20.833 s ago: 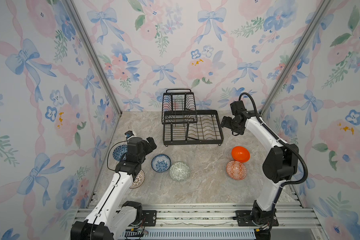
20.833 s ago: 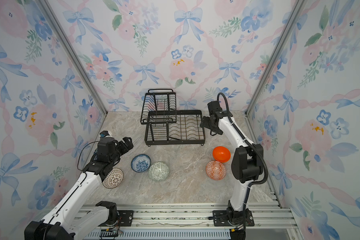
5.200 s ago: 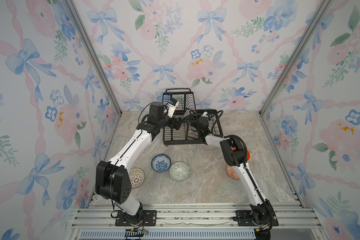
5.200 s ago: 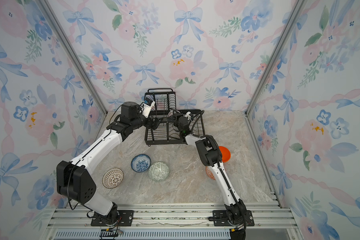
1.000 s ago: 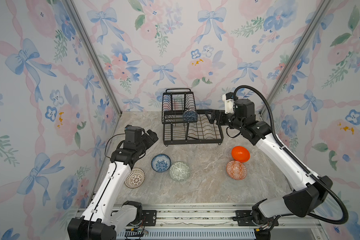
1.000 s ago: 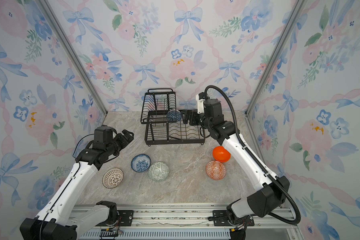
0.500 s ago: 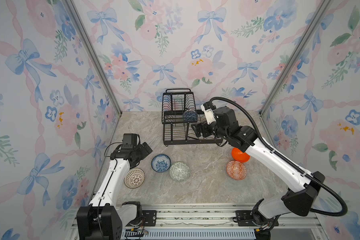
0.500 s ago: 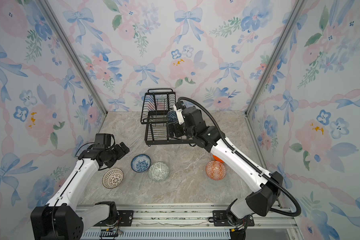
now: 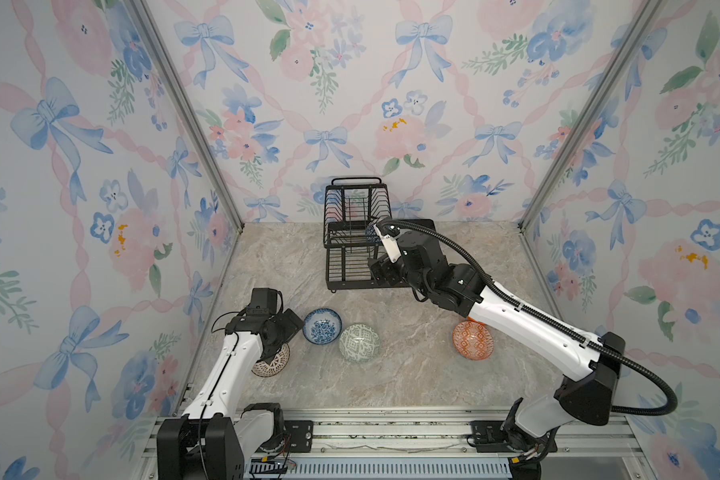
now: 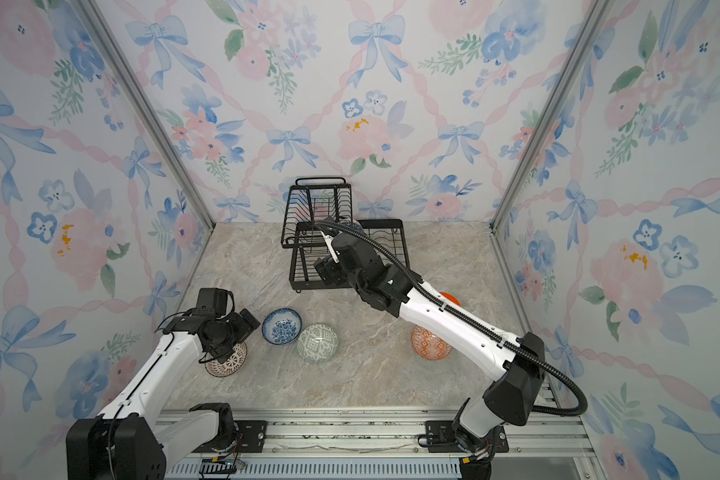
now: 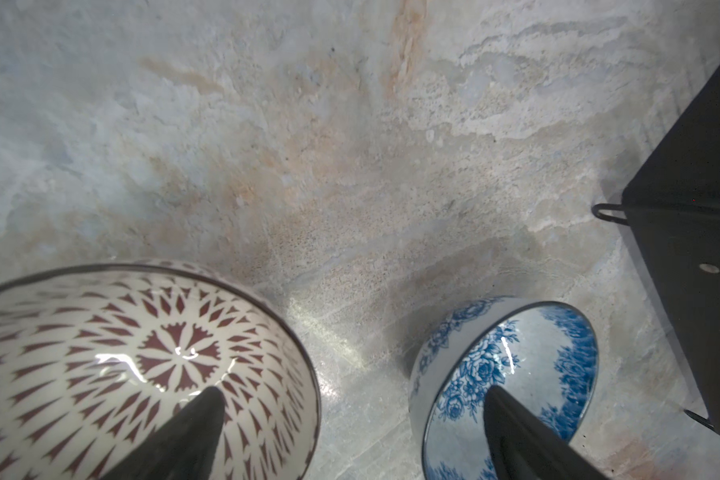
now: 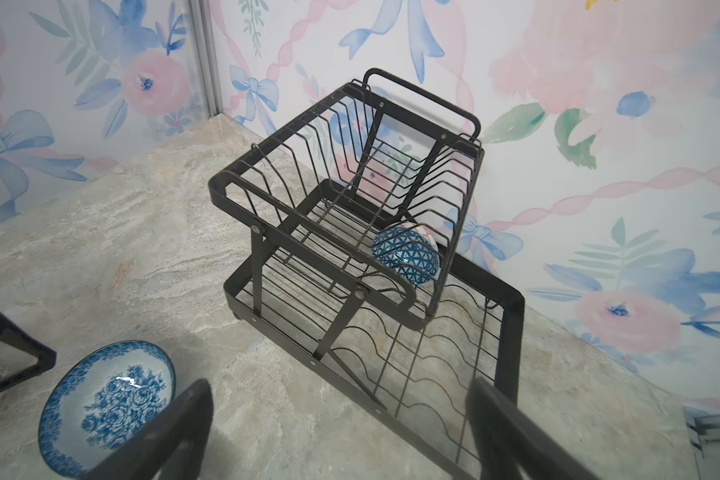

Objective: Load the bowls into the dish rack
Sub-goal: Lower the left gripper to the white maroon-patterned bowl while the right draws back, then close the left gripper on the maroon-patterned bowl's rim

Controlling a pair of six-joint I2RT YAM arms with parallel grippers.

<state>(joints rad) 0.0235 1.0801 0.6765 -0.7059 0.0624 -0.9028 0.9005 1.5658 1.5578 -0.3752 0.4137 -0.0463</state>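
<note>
In the lower tray of the dish rack [image 9: 328,266], at the back of the tabletop [image 9: 391,382], the dark-blue bowl [image 12: 406,257] now lies tipped among the wires, so one bowl is loaded. Both arms have since pulled away. The right gripper [image 12: 339,384], fingers wide apart and empty, has swung round to the rack's front. The left gripper [image 11: 352,392], fingers also spread and empty, has dropped low over the maroon-patterned bowl [image 11: 142,365] and the blue floral bowl [image 11: 508,374]; one of these is probably next. The green bowl [image 9: 359,343], orange patterned bowl [image 9: 472,340] and plain orange bowl [image 10: 449,297] wait on the tabletop.
</note>
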